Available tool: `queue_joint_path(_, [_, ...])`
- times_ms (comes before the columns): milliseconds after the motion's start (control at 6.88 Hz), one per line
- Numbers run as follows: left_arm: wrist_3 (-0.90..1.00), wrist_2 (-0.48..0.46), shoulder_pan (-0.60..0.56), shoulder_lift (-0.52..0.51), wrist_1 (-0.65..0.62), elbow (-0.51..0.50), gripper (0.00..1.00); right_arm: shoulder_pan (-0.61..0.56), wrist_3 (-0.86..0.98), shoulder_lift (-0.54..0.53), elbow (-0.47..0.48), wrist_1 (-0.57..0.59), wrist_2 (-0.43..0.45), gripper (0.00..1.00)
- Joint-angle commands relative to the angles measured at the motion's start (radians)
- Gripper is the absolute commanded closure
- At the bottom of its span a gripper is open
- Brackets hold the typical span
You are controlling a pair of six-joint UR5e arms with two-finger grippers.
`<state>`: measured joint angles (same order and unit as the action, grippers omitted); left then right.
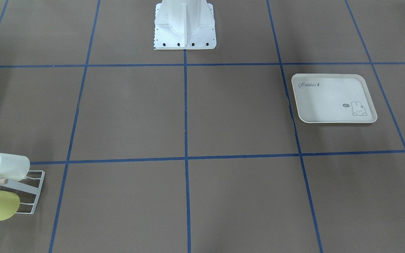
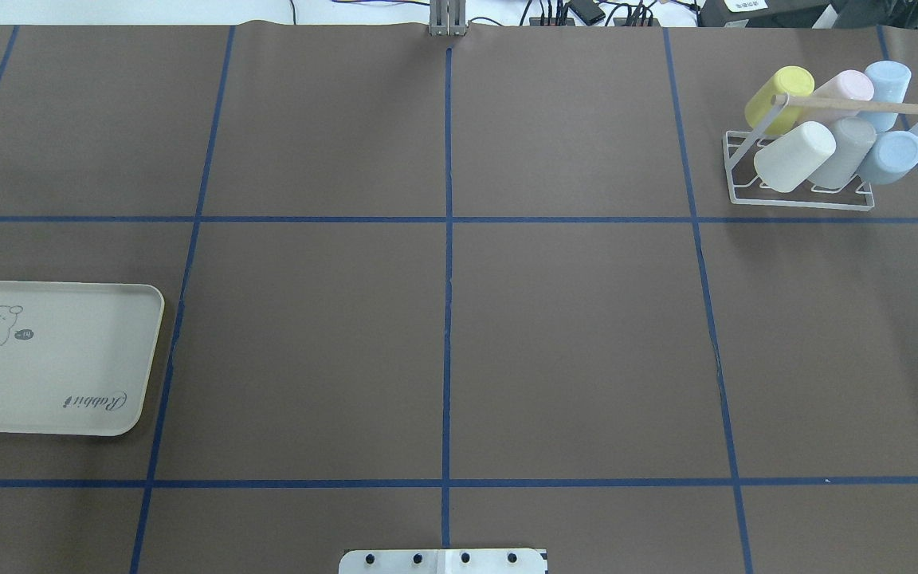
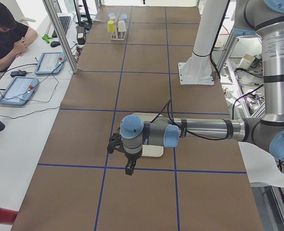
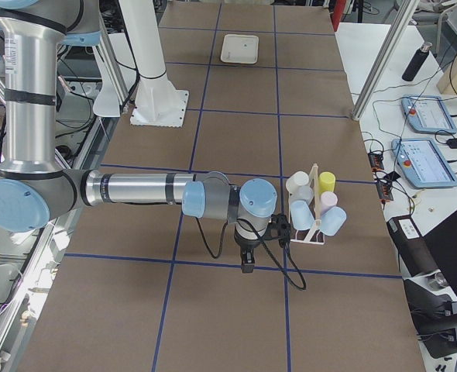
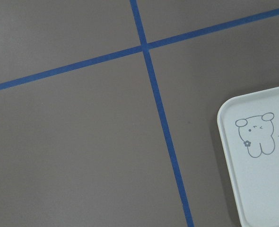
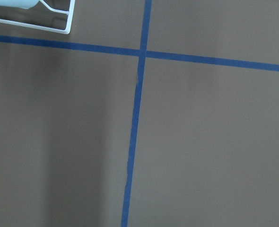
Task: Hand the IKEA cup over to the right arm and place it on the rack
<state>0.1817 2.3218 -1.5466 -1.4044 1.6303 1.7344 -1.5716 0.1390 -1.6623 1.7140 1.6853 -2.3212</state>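
Observation:
The white wire rack (image 2: 802,197) with its wooden dowel stands at the table's far right corner. Several pastel IKEA cups hang on it upside down, among them a yellow cup (image 2: 778,94) and a white cup (image 2: 794,155). The front-facing view cuts the rack (image 1: 35,191) at its left edge. My right gripper (image 4: 247,266) hangs over the table just short of the rack (image 4: 315,232), with no cup at it. My left gripper (image 3: 129,169) hangs beside the tray (image 3: 157,152), also without a cup. Both show only in side views, so I cannot tell whether they are open or shut.
A cream rabbit-print tray (image 2: 60,351) lies bare at the left. The white robot pedestal (image 1: 185,24) stands at the near edge. Blue tape lines grid the brown tabletop. A person (image 3: 7,33) sits at a side desk with tablets (image 3: 19,89).

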Motion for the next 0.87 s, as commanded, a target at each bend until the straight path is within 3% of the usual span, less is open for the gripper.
queue_joint_path(0, [0.002, -0.004, 0.0, 0.004, 0.002, 0.002, 0.0, -0.002, -0.012, -0.005, 0.015, -0.004, 0.002, 0.0])
queue_joint_path(726, [0.002, -0.004, 0.0, 0.005, 0.002, 0.011, 0.0, -0.001, -0.016, -0.005, 0.023, -0.006, -0.007, 0.0])
